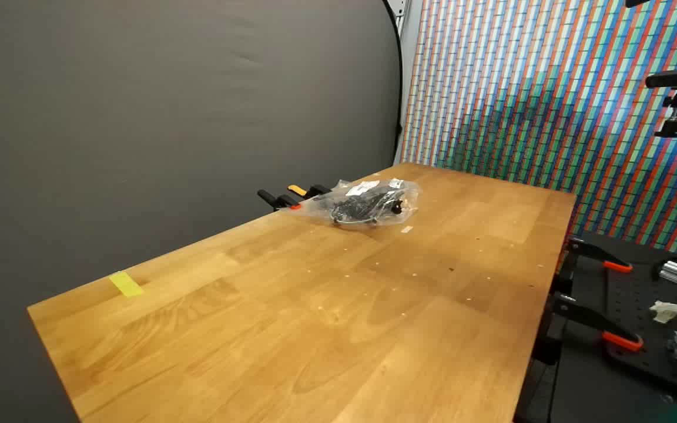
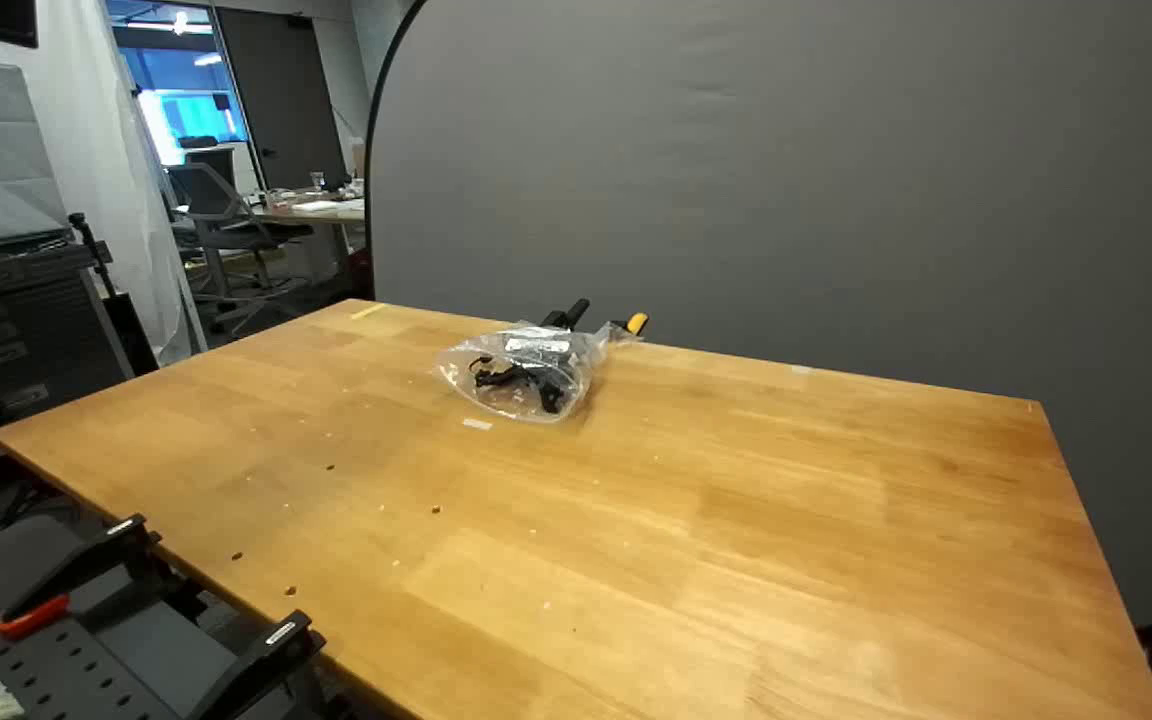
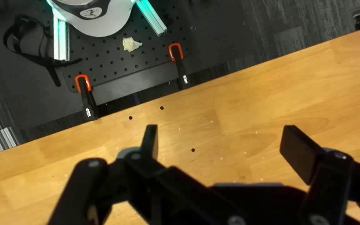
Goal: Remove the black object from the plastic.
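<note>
A clear plastic bag lies near the table's back edge, and it also shows in an exterior view. A black object with thin parts is inside the bag, and it also shows in an exterior view. White labels are on the bag. Whether the bag has an opening, and where, I cannot tell. My gripper is open and empty above the bare table in the wrist view. The bag and black object are out of the wrist view. The gripper shows only in part, at the top-left corner of the second exterior view.
The wooden table has a grey backdrop behind it. Black clamp handles, one with a yellow part, stick up at the edge beside the bag. Orange-tipped clamps hold the table edge near the robot base. Yellow tape marks the table.
</note>
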`<action>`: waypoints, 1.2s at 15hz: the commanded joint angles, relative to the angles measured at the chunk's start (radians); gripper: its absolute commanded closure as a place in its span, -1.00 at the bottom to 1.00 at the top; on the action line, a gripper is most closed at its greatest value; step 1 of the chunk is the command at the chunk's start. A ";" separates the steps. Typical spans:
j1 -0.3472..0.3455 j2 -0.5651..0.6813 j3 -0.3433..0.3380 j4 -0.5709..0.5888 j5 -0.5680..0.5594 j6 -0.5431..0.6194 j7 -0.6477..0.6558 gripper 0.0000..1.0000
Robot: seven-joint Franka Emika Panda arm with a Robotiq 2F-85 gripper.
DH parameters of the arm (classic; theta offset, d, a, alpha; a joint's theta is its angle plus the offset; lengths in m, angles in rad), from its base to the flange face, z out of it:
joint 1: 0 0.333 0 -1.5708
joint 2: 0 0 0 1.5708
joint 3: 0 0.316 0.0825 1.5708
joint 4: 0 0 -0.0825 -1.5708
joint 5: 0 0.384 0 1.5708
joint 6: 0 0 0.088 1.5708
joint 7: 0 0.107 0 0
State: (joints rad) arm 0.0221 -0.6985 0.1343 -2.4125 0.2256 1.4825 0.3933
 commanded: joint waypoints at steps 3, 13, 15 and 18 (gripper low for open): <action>-0.015 -0.003 0.011 0.010 0.005 -0.003 -0.008 -1.00; -0.020 -0.027 0.004 -0.099 -0.003 0.126 -0.039 -1.00; -0.019 -0.022 -0.002 -0.164 -0.007 0.196 -0.063 -1.00; -0.021 0.024 -0.013 -0.252 -0.031 0.297 -0.114 -1.00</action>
State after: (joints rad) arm 0.0119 -0.6960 0.1322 -2.5865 0.2170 1.6876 0.3439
